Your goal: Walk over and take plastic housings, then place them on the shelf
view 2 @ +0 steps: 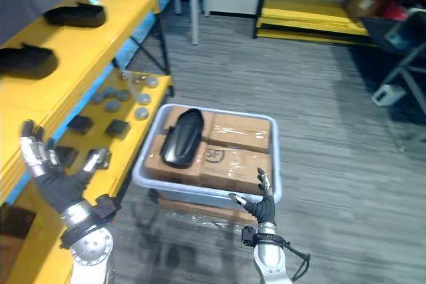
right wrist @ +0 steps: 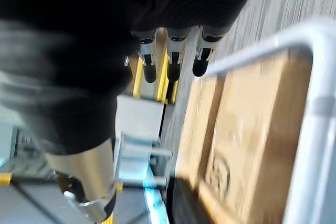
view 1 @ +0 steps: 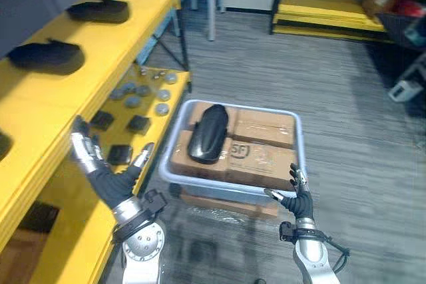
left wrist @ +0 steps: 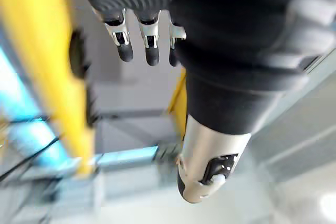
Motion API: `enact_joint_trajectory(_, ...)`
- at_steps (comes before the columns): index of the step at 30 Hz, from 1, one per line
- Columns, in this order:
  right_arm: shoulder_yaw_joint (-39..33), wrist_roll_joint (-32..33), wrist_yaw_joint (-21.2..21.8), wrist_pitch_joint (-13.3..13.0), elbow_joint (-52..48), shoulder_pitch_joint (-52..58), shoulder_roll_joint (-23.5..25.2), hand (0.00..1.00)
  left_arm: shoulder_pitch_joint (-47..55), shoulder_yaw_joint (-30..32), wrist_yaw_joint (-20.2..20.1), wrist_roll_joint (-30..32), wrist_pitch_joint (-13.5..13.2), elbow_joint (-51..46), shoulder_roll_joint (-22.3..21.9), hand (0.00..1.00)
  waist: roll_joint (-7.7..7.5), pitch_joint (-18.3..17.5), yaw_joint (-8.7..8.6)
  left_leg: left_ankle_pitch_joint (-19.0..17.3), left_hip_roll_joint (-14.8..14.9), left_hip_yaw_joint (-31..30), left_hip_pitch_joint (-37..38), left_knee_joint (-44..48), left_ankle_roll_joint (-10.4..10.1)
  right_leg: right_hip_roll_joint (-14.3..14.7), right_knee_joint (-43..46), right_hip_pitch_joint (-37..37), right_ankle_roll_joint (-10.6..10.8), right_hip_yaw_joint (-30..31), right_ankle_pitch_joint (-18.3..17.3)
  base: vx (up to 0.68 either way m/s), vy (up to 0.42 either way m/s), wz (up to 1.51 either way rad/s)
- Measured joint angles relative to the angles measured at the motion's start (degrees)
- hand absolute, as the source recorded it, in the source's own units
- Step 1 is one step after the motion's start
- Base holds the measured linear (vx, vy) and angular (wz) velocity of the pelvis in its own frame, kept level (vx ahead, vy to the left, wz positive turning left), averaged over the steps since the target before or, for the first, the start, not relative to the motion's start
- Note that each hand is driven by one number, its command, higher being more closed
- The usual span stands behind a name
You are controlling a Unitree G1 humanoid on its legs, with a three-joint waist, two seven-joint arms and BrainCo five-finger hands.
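A black plastic housing [view 1: 208, 133] lies on cardboard boxes inside a grey bin [view 1: 299, 139] on the floor ahead. Three more black housings [view 1: 98, 10] [view 1: 46, 54] rest on the top board of the yellow shelf [view 1: 40, 108] at my left. My left hand [view 1: 110, 181] is raised and open, fingers spread, over the shelf's lower board and left of the bin. My right hand [view 1: 298, 197] is open at the bin's near right corner, holding nothing; its fingers [right wrist: 171, 59] point up and forward.
Small black parts [view 1: 138, 124] and grey round discs [view 1: 133, 101] lie on the lower shelf board. A flat cardboard box [view 1: 233, 205] sits under the bin. A post [view 1: 211, 4] and other yellow racks [view 1: 333, 4] stand at the far side of the grey floor.
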Motion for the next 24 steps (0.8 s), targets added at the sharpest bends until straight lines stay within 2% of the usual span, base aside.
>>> enact_joint_trajectory(1,-0.02,0.01,-0.5,0.23,2.52,-1.5,-0.15,0.0,-0.73,-1.46,-1.28,-0.65,0.52,2.71,0.1,0.0,-0.14,0.39,0.25,-0.94,-0.63,-3.81,-0.85,2.62,-1.55,-0.66,-0.36,1.79,-0.27,0.25,-0.11,0.04,-0.037,0.15)
enact_joint_trajectory(2,-0.35,0.01,-1.0,0.42,4.6,-3.18,-0.21,0.0,-1.28,-2.6,-2.04,-0.53,0.7,4.68,0.22,0.0,-0.58,0.75,0.7,-3.26,-3.17,-8.22,-1.83,2.8,-4.58,-1.68,-0.66,2.51,-0.27,-0.03,-0.11,0.0,0.046,0.13)
enact_joint_trajectory(3,-1.26,0.03,-1.41,0.79,6.97,-5.56,-0.12,0.0,-2.27,-3.72,-2.82,-0.24,0.82,6.66,0.41,0.0,-0.55,0.88,1.37,-4.63,-6.14,-11.7,-3.7,2.66,-6.49,-2.85,-0.95,2.63,-0.27,-0.19,-0.11,-0.02,0.093,0.27)
enact_joint_trajectory(4,-2.64,0.07,-2.1,1.09,10.42,-9.56,-0.05,0.0,-3.67,-4.43,-3.51,0.27,0.96,9.22,0.56,0.0,-0.21,1.96,1.79,-4.79,-9.35,-14.41,-6.43,1.74,-6.72,-4.09,-1.54,3.25,-0.22,-1.56,-0.09,-0.03,0.105,0.33)
enact_joint_trajectory(5,-3.38,0.11,-2.52,1.36,12.05,-11.66,0.02,0.0,-4.42,-4.43,-3.98,0.29,1.07,10.57,0.59,0.0,0.09,2.67,1.78,-4.57,-10.44,-15.15,-7.65,0.59,-6.46,-4.46,-1.67,3.61,-0.13,-2.42,-0.03,-0.03,0.17,0.41)
enact_joint_trajectory(6,-4.05,0.23,-3.67,1.83,15.08,-15.39,0.0,0.0,-5.24,-4.81,-4.3,0.28,1.35,13.21,0.94,0.0,1.37,3.19,2.34,-1.73,-11.45,-15.69,-8.73,-4.19,-3.78,-4.39,-1.97,3.84,0.77,-3.35,0.08,0.0,0.215,0.05)
enact_joint_trajectory(7,-4.22,0.26,-4.69,2.28,17.66,-18.42,0.15,0.0,-5.03,-5.83,-4.35,0.31,1.54,15.76,2.04,0.0,1.67,3.73,3.89,1.73,-11.38,-16.35,-8.48,-7.18,-5.28,-3.87,-2.85,4.24,2.3,-2.74,0.06,0.01,0.229,0.04)
enact_joint_trajectory(8,-4.29,0.33,-5.54,2.75,19.15,-20.59,1.24,0.0,-5.06,-6.61,-5.25,0.29,2.2,18.91,4.09,0.0,0.34,4.26,4.66,2.36,-13.06,-16.23,-8.34,-8.9,-4.45,-4.92,-4.25,4.33,3.24,-3.07,1.12,0.06,0.189,0.0)
enact_joint_trajectory(9,-4.4,0.33,-5.95,2.99,19.55,-21.63,1.62,0.0,-4.9,-7.51,-6.02,0.25,2.58,20.23,5.32,0.0,-0.28,4.6,4.81,2.79,-14.09,-16.32,-8.32,-9.93,-3.97,-5.65,-4.81,4.37,3.46,-3.19,1.23,0.07,0.125,0.31)
enact_joint_trajectory(11,-4.36,0.36,-6.49,3.89,22.52,-26.07,2.3,0.0,-3.47,-8.52,-7.72,0.19,3.43,23.53,7.69,0.0,-0.77,5.32,5.64,3.56,-16.25,-16.48,-8.37,-10.81,-3.16,-7.23,-6.51,5.16,5.06,-3.54,2.28,0.08,0.109,0.26)
enact_joint_trajectory(13,-6.27,1.0,-7.37,4.41,25.72,-32.29,3.07,0.0,-1.99,-9.31,-9.17,0.19,3.44,26.56,9.34,0.0,-0.99,6.0,7.3,3.52,-17.51,-16.49,-9.24,-10.35,-2.91,-8.21,-7.77,5.38,5.87,-3.78,2.97,0.08,0.082,0.16)
enact_joint_trajectory(16,-11.33,1.42,-9.85,5.42,33.65,-45.41,2.39,0.0,-1.95,-9.31,-10.44,0.13,3.41,32.87,11.52,0.0,-1.73,8.19,9.19,3.51,-17.26,-16.81,-11.57,-9.65,-2.84,-7.69,-8.83,4.08,5.75,-4.44,4.15,0.03,0.022,0.08)
enact_joint_trajectory(19,-13.37,2.32,-11.93,5.84,39.72,-54.96,-1.33,0.0,-1.87,-9.21,-10.64,-0.87,3.48,39.99,12.72,0.0,-2.35,10.74,10.93,3.67,-17.0,-17.05,-13.25,-9.76,-2.65,-7.07,-10.15,2.8,5.75,-4.44,5.57,0.01,0.002,0.01)
enact_joint_trajectory(24,-14.82,3.86,-13.13,6.93,52.95,-64.7,-8.09,0.0,-1.63,-9.33,-11.13,-1.06,3.58,50.82,12.7,0.0,-2.54,12.7,12.2,4.78,-16.89,-18.93,-16.96,-10.24,-2.18,-6.34,-10.13,0.05,6.06,-5.22,6.65,0.04,0.01,0.15)
